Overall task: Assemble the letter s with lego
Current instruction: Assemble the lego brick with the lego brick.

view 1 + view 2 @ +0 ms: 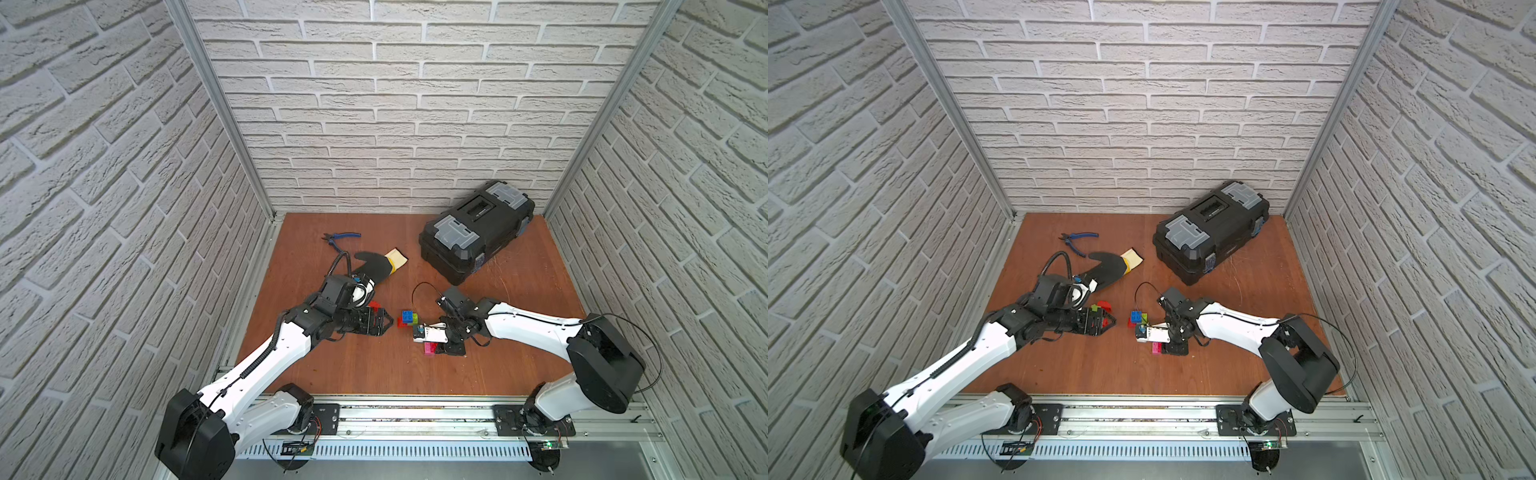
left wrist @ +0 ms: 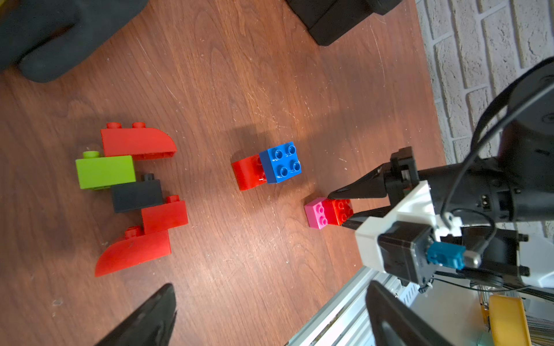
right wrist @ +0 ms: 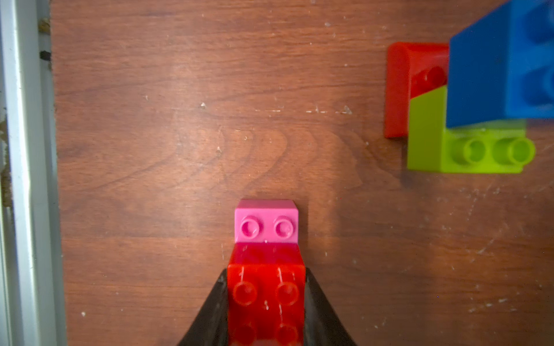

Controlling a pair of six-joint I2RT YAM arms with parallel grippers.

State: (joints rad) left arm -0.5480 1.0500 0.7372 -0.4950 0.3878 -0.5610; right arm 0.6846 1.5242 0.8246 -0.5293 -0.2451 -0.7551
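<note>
My right gripper (image 3: 266, 275) is shut on a red lego brick (image 3: 266, 296) whose left end meets a pink brick (image 3: 266, 221) resting on the wooden table; whether the two are joined I cannot tell. In both top views that pair (image 1: 430, 348) (image 1: 1157, 348) sits low at the right gripper (image 1: 436, 347). A blue brick (image 2: 280, 161) stacked on lime green and red ones (image 3: 467, 149) stands nearby (image 1: 409, 318). A joined run of red, lime green and black bricks (image 2: 135, 194) lies apart. My left gripper (image 2: 271, 299) hangs open over bare wood (image 1: 388, 326).
A black toolbox (image 1: 478, 230) stands at the back right. A black glove with a yellow cuff (image 1: 376, 264) and blue-handled pliers (image 1: 340, 239) lie behind the left arm. The metal rail (image 1: 415, 415) borders the table's front edge.
</note>
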